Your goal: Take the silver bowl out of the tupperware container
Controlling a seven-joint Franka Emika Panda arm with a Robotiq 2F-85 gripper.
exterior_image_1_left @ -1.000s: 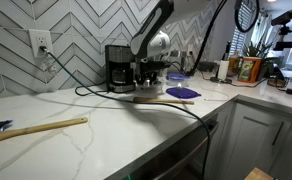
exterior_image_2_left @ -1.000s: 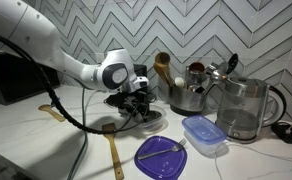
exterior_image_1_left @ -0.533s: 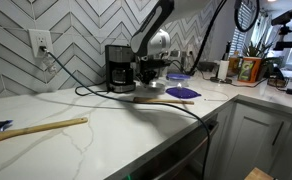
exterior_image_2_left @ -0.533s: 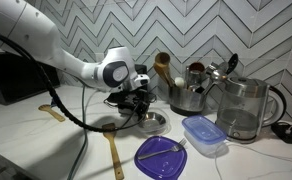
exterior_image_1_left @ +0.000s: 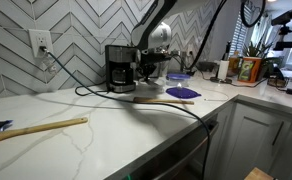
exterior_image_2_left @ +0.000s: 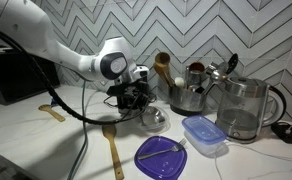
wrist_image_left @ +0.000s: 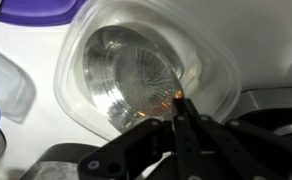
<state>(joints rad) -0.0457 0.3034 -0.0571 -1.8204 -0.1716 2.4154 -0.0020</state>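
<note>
The silver bowl point(wrist_image_left: 131, 78) lies inside a clear tub point(wrist_image_left: 214, 62) on the counter point(exterior_image_2_left: 46, 150), directly under the gripper point(wrist_image_left: 180, 100), whose jaws are pinched together on the bowl's near rim. There is one bowl, a second tub point(exterior_image_2_left: 202, 133) with a blue rim standing well apart, and one purple lid point(exterior_image_2_left: 161, 155).

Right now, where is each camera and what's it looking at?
Exterior view: far down the counter, facing the arm by the backsplash.
Exterior view: close in, facing the backsplash; arm and claw show.
Wrist view: on the wrist, looking past the claw at the silver bowl.
Both exterior views share the purple lid.
</note>
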